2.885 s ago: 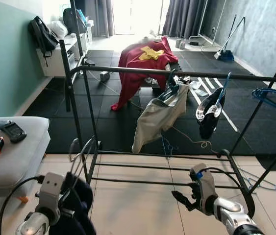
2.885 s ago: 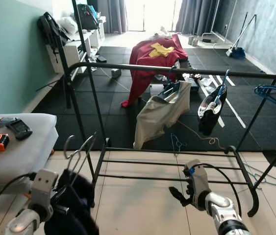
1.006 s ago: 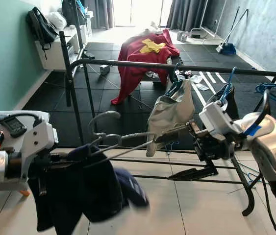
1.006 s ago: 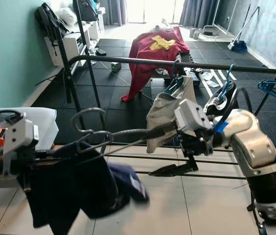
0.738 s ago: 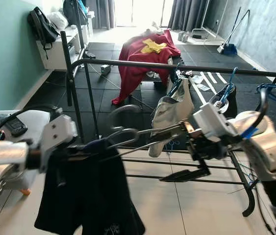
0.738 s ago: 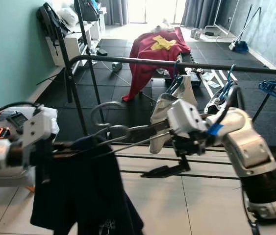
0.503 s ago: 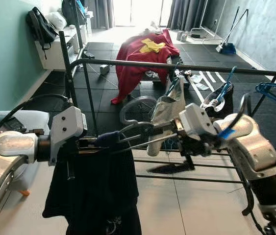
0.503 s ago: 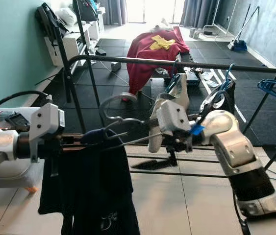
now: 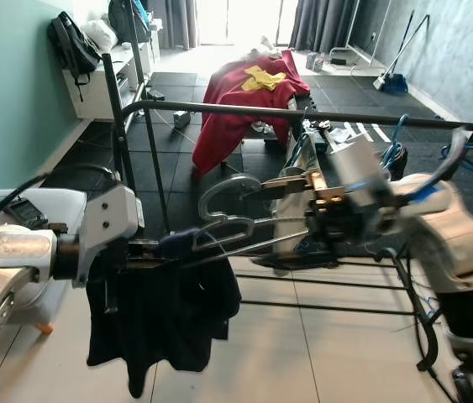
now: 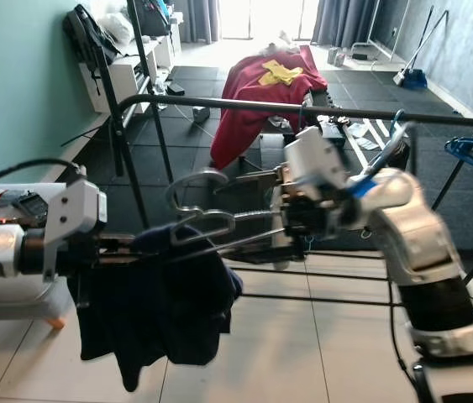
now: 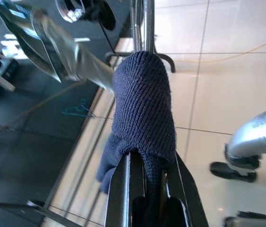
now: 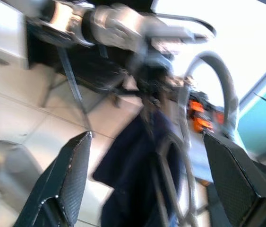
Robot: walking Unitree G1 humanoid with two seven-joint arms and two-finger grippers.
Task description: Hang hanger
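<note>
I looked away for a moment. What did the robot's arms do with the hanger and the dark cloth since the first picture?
Both arms rose from low down. The left hand lifted the hanger with the dark garment to about the height of the rack's top rail. The right hand, open, came in beside the hook. The hanger is not on the rail yet. The rack and its hanging clothes stayed.

Rail [image 9: 219, 109] left half bare.
</note>
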